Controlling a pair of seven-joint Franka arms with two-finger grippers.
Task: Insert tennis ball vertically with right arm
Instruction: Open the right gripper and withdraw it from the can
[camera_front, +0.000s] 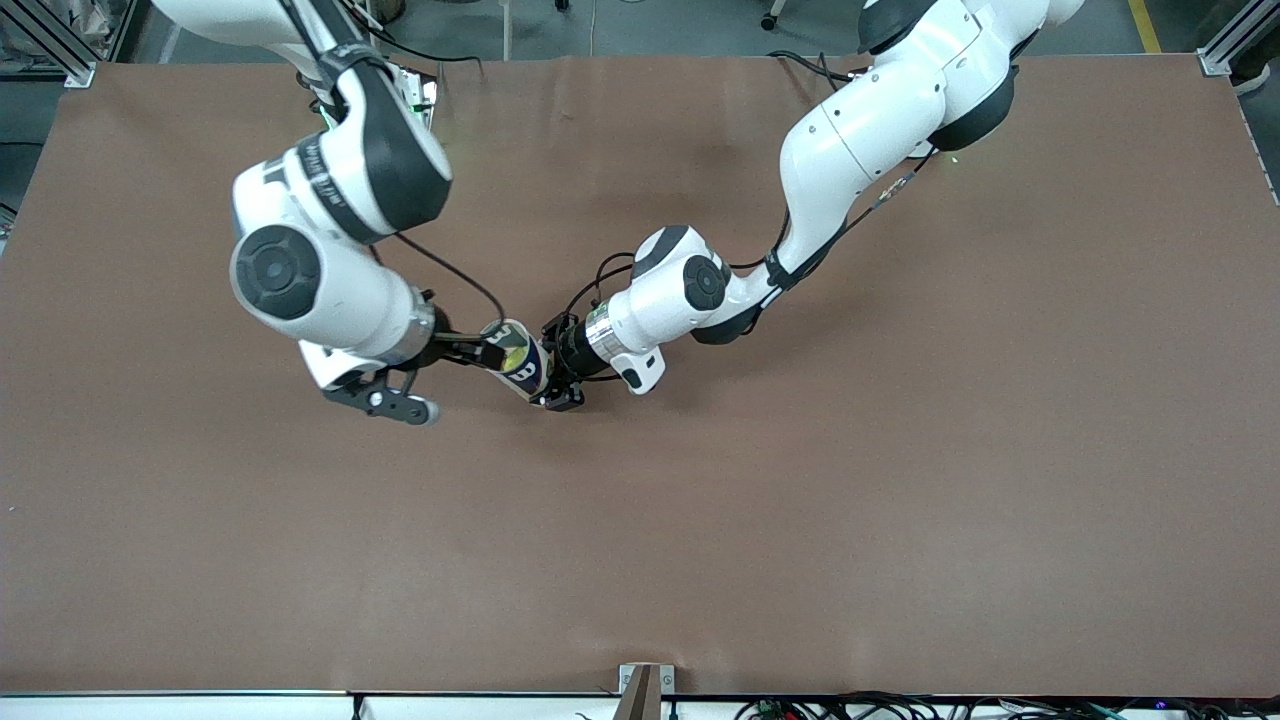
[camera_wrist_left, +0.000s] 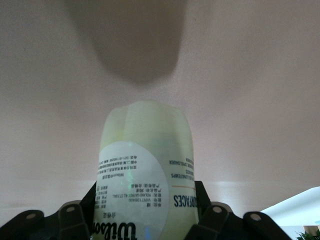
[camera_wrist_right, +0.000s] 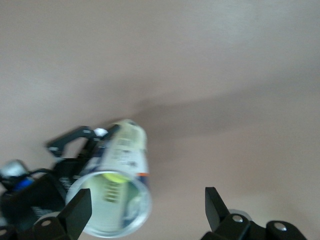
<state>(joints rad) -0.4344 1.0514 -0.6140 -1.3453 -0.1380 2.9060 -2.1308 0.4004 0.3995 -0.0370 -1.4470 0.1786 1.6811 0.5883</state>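
A clear tennis-ball can (camera_front: 520, 362) with a white and dark Wilson label is held tilted above the middle of the table. My left gripper (camera_front: 550, 368) is shut on its lower part, and the left wrist view shows the can (camera_wrist_left: 145, 170) between the black fingers (camera_wrist_left: 210, 215). My right gripper (camera_front: 485, 352) is at the can's open mouth, open and empty. In the right wrist view its fingertips (camera_wrist_right: 80, 202) stand wide apart beside the can's round mouth (camera_wrist_right: 112, 200). A yellow-green tennis ball (camera_wrist_right: 112, 176) shows inside the can.
The brown table (camera_front: 800, 500) is bare around the arms. The left arm's wrist (camera_front: 690, 285) hangs low over the table beside the can. The right arm's wrist (camera_front: 300, 280) hangs over the table near the can.
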